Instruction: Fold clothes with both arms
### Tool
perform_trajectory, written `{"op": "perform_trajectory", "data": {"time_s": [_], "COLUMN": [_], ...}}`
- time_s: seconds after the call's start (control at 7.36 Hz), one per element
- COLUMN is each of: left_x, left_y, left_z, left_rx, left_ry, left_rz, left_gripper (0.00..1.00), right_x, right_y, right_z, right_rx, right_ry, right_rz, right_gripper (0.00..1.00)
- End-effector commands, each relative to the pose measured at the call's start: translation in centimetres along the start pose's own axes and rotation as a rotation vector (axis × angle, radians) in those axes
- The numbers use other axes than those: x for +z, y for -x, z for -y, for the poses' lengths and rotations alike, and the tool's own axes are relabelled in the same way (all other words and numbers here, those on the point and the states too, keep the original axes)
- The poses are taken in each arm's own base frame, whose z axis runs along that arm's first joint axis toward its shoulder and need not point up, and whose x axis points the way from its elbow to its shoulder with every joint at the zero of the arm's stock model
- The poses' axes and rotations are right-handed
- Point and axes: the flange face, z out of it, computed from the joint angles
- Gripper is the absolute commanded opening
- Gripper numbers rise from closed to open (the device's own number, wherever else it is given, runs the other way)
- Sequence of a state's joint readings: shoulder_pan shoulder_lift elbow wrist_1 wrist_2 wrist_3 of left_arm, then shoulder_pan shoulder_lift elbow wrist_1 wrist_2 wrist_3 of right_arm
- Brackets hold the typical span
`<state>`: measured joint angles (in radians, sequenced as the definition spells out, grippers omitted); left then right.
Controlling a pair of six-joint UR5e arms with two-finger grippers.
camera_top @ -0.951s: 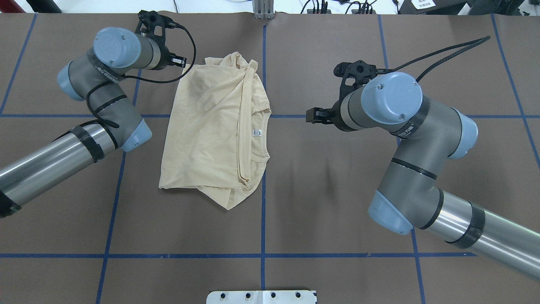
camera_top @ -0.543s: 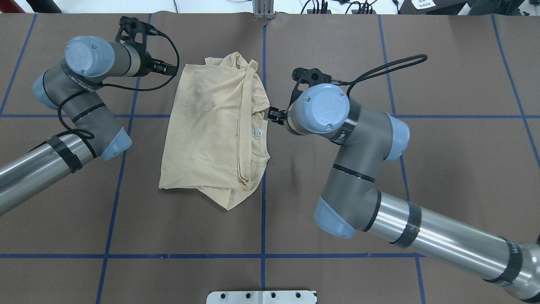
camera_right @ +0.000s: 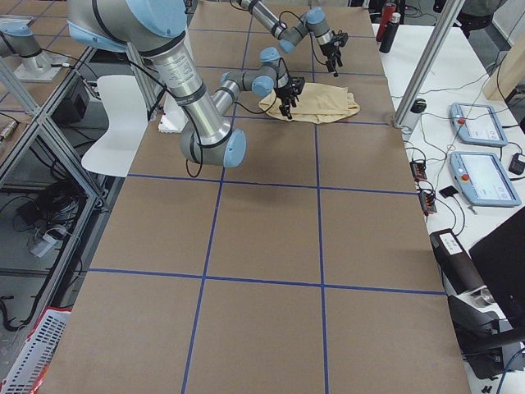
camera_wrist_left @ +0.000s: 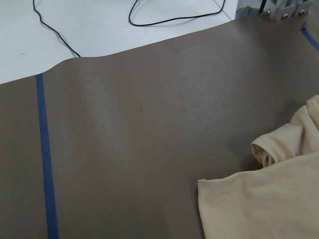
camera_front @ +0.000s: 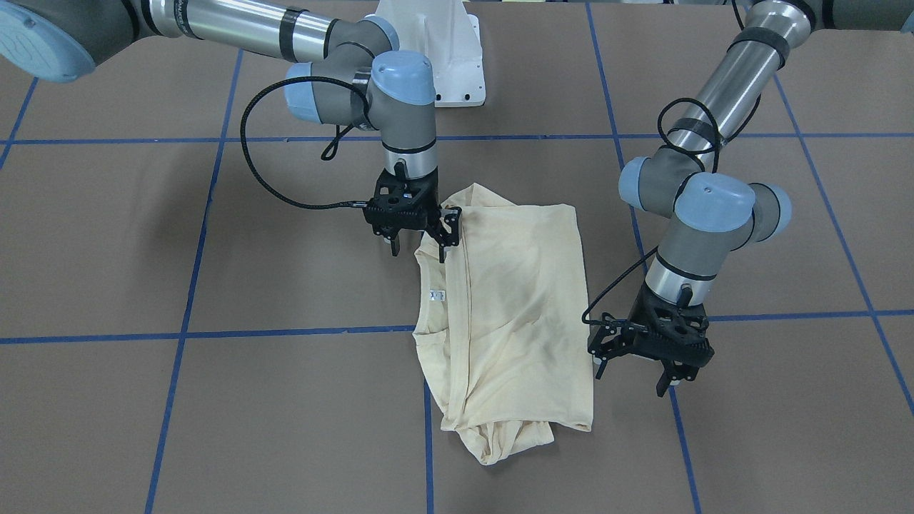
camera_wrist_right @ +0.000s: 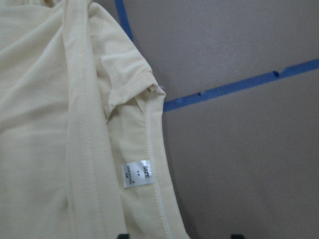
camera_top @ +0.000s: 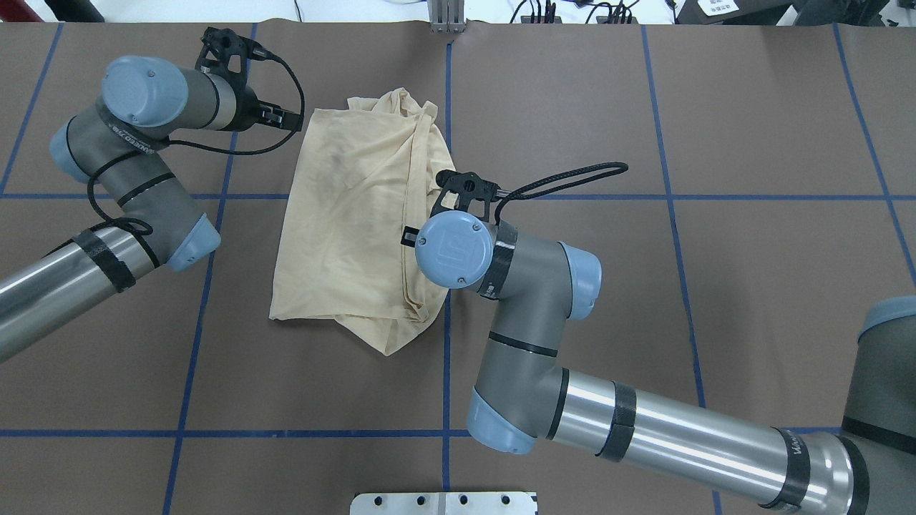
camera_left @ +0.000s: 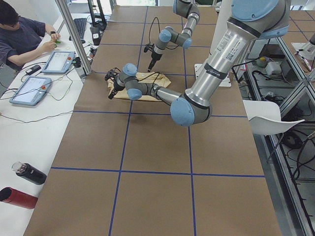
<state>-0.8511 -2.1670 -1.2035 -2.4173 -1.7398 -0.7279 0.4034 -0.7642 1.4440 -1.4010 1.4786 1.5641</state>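
The cream-yellow shirt (camera_top: 351,214) lies folded and rumpled on the brown table, back side up, so its print is hidden. Its white neck label (camera_wrist_right: 136,174) shows near the collar edge. My right gripper (camera_front: 419,253) is open and hangs low over the collar side of the shirt (camera_front: 514,307), one finger over the fabric and one off it. In the overhead view its wrist hides it. My left gripper (camera_front: 631,380) is open and empty, just beside the shirt's opposite edge near a far corner; it also shows in the overhead view (camera_top: 292,118).
The white pedestal base (camera_front: 443,64) stands at the robot's side of the table. Blue tape lines (camera_top: 447,400) cross the brown cover. A metal post (camera_left: 74,34), tablets (camera_left: 59,61) and a seated operator (camera_left: 19,34) are along the far edge, with bottles (camera_left: 24,172) at one end.
My right arm has swung left from open table to above the shirt's collar edge. My left gripper drew back slightly to the left, then held still.
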Motion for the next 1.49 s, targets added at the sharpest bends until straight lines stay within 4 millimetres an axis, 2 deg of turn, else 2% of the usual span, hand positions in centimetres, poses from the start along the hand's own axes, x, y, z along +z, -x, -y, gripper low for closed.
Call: {"op": "perform_trajectory", "data": {"time_s": [0.0,0.27,0.41,0.68,0.95,1.09,1.22,1.36], "left_x": [0.0,0.0,0.0,0.0,0.0,0.0,0.0,0.0], "left_y": [0.0,0.0,0.0,0.0,-0.2,-0.1,-0.3,-0.2], "left_z": [0.0,0.0,0.0,0.0,0.1,0.0,0.0,-0.1], "left_rx": [-0.002,-0.003,-0.002,-0.004,-0.003,-0.003,-0.005,-0.005], "left_ry": [0.001,0.002,0.001,0.001,-0.001,0.001,-0.001,0.000], "left_rz": [-0.001,0.000,-0.001,-0.001,-0.004,-0.003,-0.006,-0.005], "left_gripper": [1.00,1.00,1.00,1.00,1.00,1.00,1.00,1.00], "right_x": [1.2,1.0,1.0,1.1,0.8,-0.1,-0.5,-2.4], "right_y": [-0.3,0.0,0.0,-0.2,-0.6,-1.8,-5.2,-9.1], "right_z": [-1.4,-1.8,-1.8,-2.3,-2.8,-2.5,-2.3,-2.0], "right_rx": [-0.014,-0.015,-0.015,-0.020,-0.029,-0.039,-0.053,-0.076], "right_ry": [0.005,0.008,0.008,0.014,0.017,0.017,0.016,0.024], "right_rz": [-0.021,-0.017,-0.017,-0.016,-0.007,0.007,0.009,0.026], "right_gripper": [0.55,0.46,0.35,0.04,0.00,0.00,0.00,0.00]}}
